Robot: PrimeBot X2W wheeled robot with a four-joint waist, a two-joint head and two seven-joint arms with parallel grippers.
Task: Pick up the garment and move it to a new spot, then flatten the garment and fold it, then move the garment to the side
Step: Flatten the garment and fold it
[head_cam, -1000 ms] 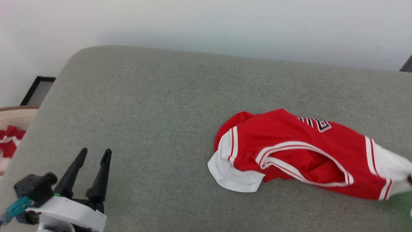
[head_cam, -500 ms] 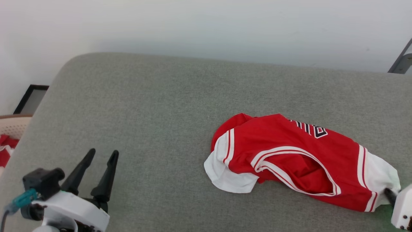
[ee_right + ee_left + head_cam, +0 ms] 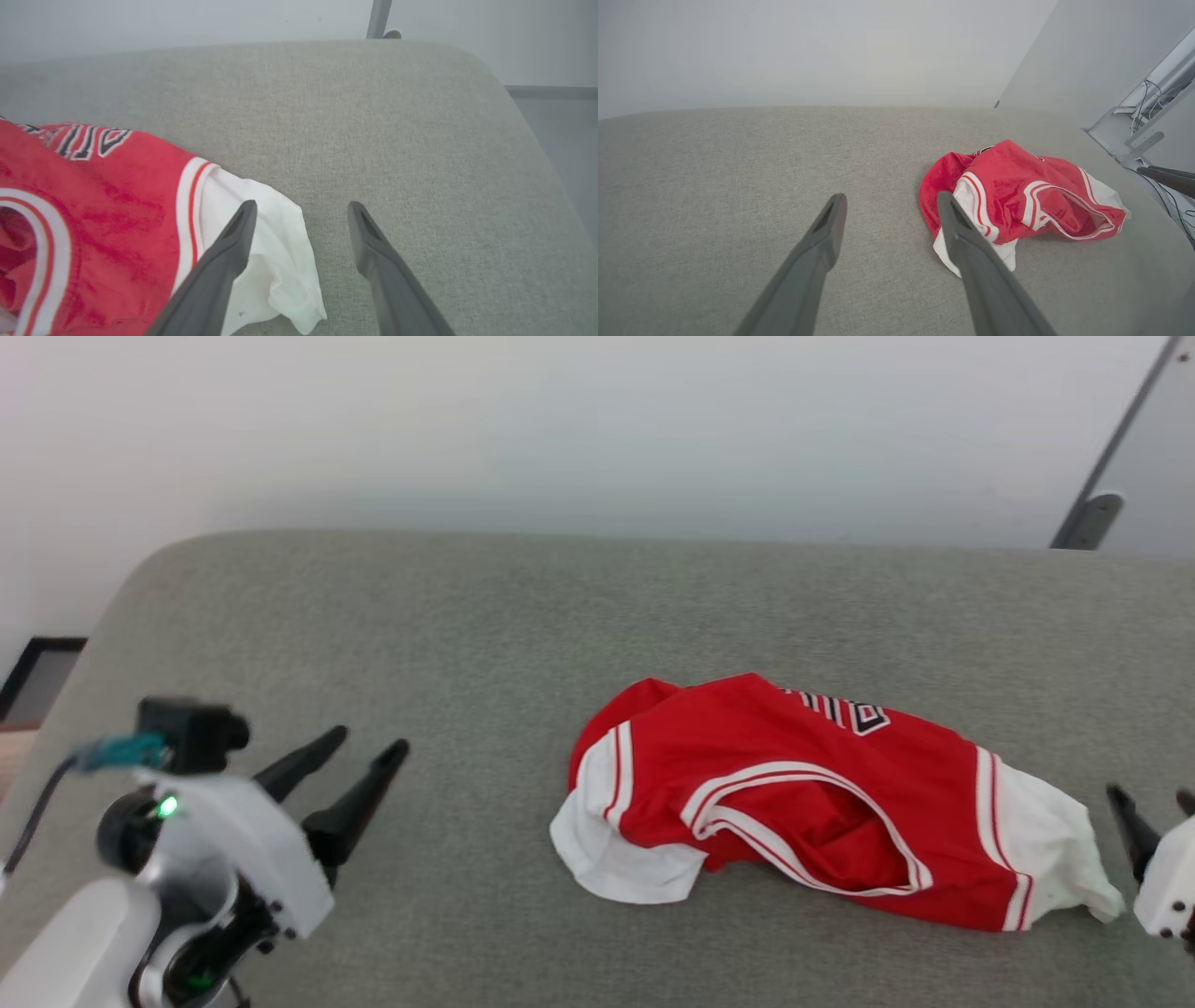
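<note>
You had the wide grey cushion spread across most of the head view, with a pale wall behind it. The jersey lay crumpled on the cushion, right of the middle and toward the near edge (red body up, neck opening facing you). Its left sleeve and right sleeve, both white, marked the two ends.

Your left gripper hovered at the lower left, apart from the jersey, its fingers spread wide with nothing between them. Your right gripper sat at the jersey's right end, also spread wide and holding nothing. In the right wrist view one of its fingers crossed in front of the right sleeve, and you could not tell whether it touched the cloth. The other finger stood over bare cushion.

Black lettering with white edges showed on the jersey's far side. A thin grey post leaned at the far right.
</note>
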